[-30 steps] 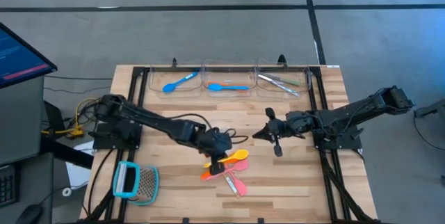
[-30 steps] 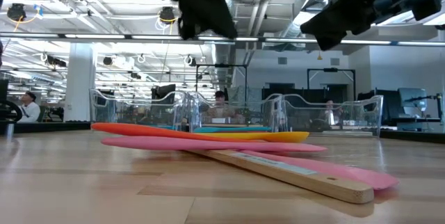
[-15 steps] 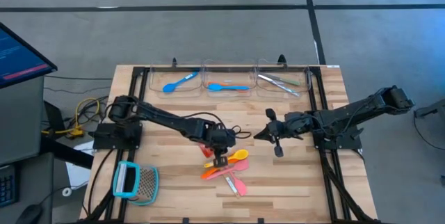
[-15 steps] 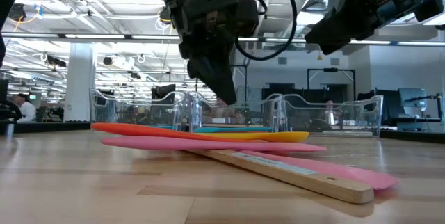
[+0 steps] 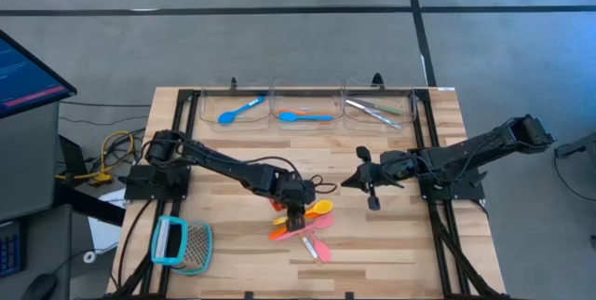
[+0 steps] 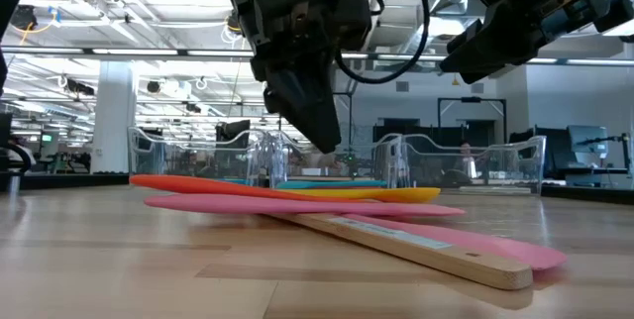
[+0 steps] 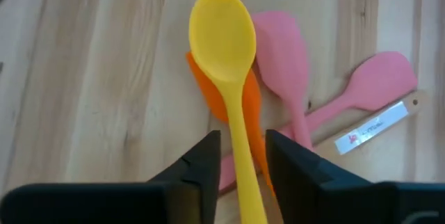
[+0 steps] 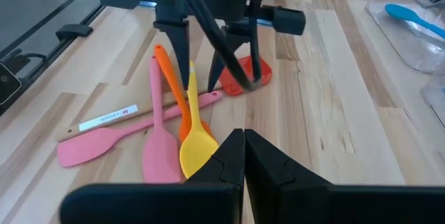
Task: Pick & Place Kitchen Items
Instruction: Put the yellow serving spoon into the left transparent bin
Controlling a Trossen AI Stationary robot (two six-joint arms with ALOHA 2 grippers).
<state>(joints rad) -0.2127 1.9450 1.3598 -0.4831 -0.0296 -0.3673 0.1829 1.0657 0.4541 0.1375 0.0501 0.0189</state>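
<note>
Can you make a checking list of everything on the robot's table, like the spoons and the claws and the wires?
Surface: wooden table, bare boards around the pile.
Job's things: yellow spoon, orange spoon, pink spatulas piled mid-table; blue spoons in clear trays.
Clutter: teal mesh tool.
Claws: left claw open, hovering above the yellow spoon's handle; right claw shut, waiting aside.
Cables: yellow wires off the table's left edge.
Surroundings: monitor, grey floor.
</note>
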